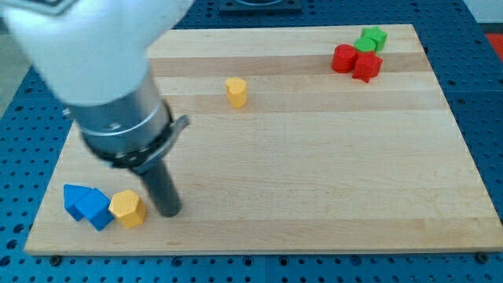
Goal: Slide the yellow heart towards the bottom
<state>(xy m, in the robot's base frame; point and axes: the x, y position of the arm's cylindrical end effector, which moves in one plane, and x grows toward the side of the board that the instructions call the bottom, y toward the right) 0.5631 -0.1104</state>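
A small yellow block [236, 91] stands on the wooden board [314, 173] at the upper middle. A second yellow block [127, 208], roughly hexagonal, sits near the bottom left corner. The upper of the two is the heart. My tip [170, 214] rests on the board just right of this lower yellow block, close to it, and far below and to the left of the upper yellow block. The arm's large grey body [102, 71] covers the view's upper left.
Two blue blocks [86, 204] lie touching each other just left of the lower yellow block. Two red blocks [355, 62] and two green blocks [371, 38] cluster at the board's top right. The board's bottom edge runs just below my tip.
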